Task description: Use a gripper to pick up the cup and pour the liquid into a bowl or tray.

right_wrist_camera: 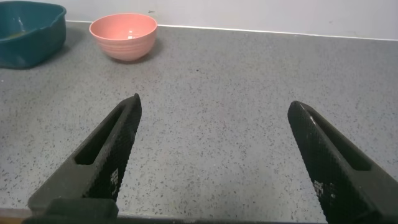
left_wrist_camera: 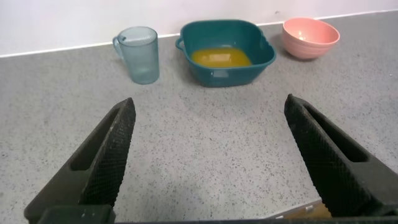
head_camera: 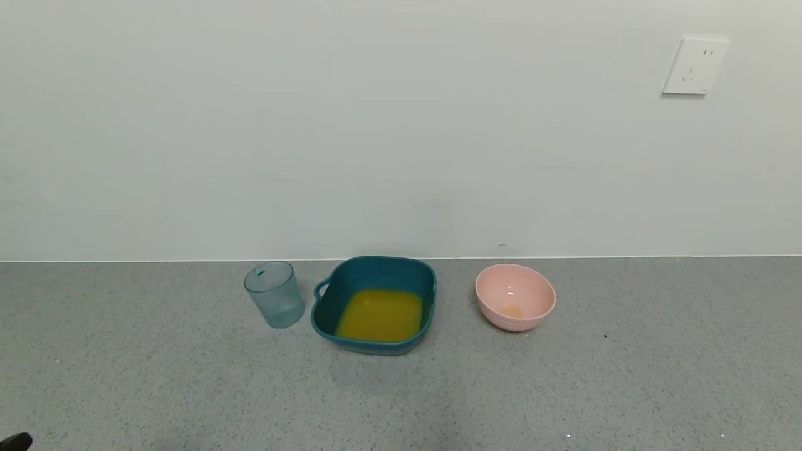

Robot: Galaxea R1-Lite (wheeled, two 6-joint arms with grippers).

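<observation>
The pale blue-grey ribbed cup (head_camera: 276,294) stands upright and looks empty, just left of the dark teal tray (head_camera: 374,271). Orange-yellow liquid (head_camera: 380,315) lies in the tray's bottom. In the left wrist view the cup (left_wrist_camera: 139,54), the tray (left_wrist_camera: 261,61) and the liquid (left_wrist_camera: 220,58) show far ahead of my left gripper (left_wrist_camera: 209,107), which is open and empty over bare counter. My right gripper (right_wrist_camera: 214,104) is open and empty too, well back from the vessels. In the head view only a dark tip of the left arm (head_camera: 15,441) shows at the bottom left corner.
A round pink bowl (head_camera: 515,296) stands right of the tray, with a small orange trace inside; it also shows in the right wrist view (right_wrist_camera: 123,35). The grey speckled counter (head_camera: 564,388) runs back to a white wall with a socket (head_camera: 694,66).
</observation>
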